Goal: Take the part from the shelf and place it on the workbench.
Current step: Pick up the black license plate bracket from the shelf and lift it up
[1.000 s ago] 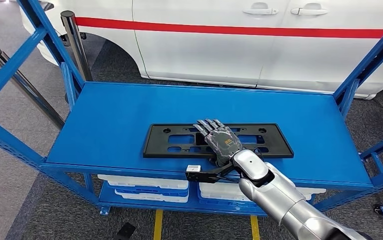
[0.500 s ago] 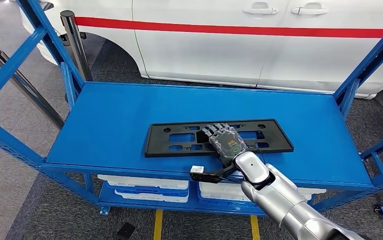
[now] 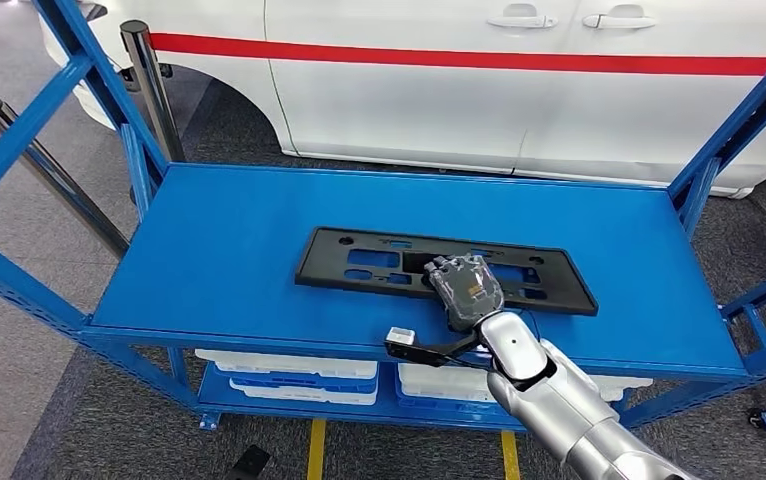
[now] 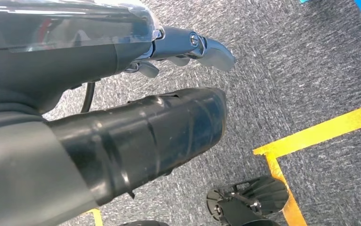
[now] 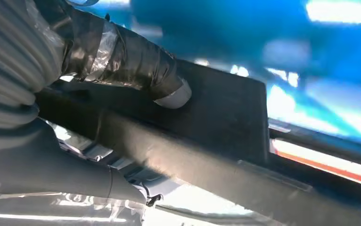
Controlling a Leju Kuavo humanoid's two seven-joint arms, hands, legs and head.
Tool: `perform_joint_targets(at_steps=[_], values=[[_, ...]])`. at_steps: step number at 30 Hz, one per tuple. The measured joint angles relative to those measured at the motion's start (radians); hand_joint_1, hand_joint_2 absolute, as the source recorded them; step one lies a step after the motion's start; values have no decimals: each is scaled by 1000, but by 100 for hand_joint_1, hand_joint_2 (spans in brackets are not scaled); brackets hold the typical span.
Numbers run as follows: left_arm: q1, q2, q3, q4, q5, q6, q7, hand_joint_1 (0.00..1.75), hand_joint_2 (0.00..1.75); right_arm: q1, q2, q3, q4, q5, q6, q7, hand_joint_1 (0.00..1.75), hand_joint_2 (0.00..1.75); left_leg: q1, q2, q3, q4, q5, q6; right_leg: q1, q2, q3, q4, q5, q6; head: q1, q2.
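Observation:
A flat black part [image 3: 379, 262] with several cut-outs lies on the blue shelf top [image 3: 229, 230], turned slightly askew. My right hand [image 3: 466, 288] is at its near long edge, right of centre, with fingers curled onto the part. In the right wrist view the taped thumb [image 5: 122, 61] presses on one face of the black part [image 5: 225, 108], and the hand grips its edge. My left hand [image 4: 188, 42] hangs over grey floor with its fingers stretched out, holding nothing.
Blue uprights [image 3: 19, 150] frame both ends of the shelf. White bins [image 3: 289, 365] sit on the level below. A white car [image 3: 519, 90] with a red stripe stands behind, and two metal posts [image 3: 149, 80] stand at the left. A yellow line [image 4: 320, 132] marks the floor.
My right hand went from lying flat on the part to curling its fingers over the near edge. The part has swung, its left end farther back and its right end nearer.

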Motion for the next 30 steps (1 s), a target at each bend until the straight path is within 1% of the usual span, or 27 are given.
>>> perform_joint_targets(at_steps=[4,8,12,14,17,19,23,26,30], values=[[3,0,0,0,12,5,-2,0,0,42,-20,-28,-81,97,-48,54,175,175,0,0,-1,0,0,0,0,0,-1,0,0,0,0,0],[9,0,2,0,26,18,-9,0,0,105,-50,-61,-219,230,-90,105,175,175,0,0,-1,0,-1,0,0,0,-1,0,-1,1,0,0],[14,1,3,0,33,20,-12,0,0,157,-68,-81,-334,288,-101,132,175,175,0,0,-1,0,-1,0,0,0,-1,0,-1,1,0,0],[16,1,3,0,36,22,-12,0,0,166,-87,-76,-374,308,-109,183,175,175,0,0,-2,0,-1,0,0,0,-1,0,-1,1,0,0],[17,1,4,0,38,23,-13,0,0,139,-139,-4,-438,318,-111,341,175,175,0,0,-2,0,-1,0,0,0,-1,0,-1,1,0,0],[16,1,5,0,43,21,-13,0,0,106,-172,72,-473,319,-105,406,175,175,0,1,-1,0,-1,0,0,1,-1,0,-1,1,0,0],[15,1,10,0,55,11,-26,0,0,60,-202,207,-526,322,-90,431,175,175,0,0,-1,0,-1,0,0,0,-1,0,-1,1,0,0],[16,1,17,0,67,-2,-46,0,0,25,-207,292,-549,322,-79,463,175,175,0,0,-2,0,-1,0,0,0,-1,0,-1,1,0,0],[16,1,26,0,71,-6,-50,0,0,-8,-209,381,-567,322,-75,487,175,175,0,0,-2,0,-1,0,0,0,-1,0,-1,1,0,0]])
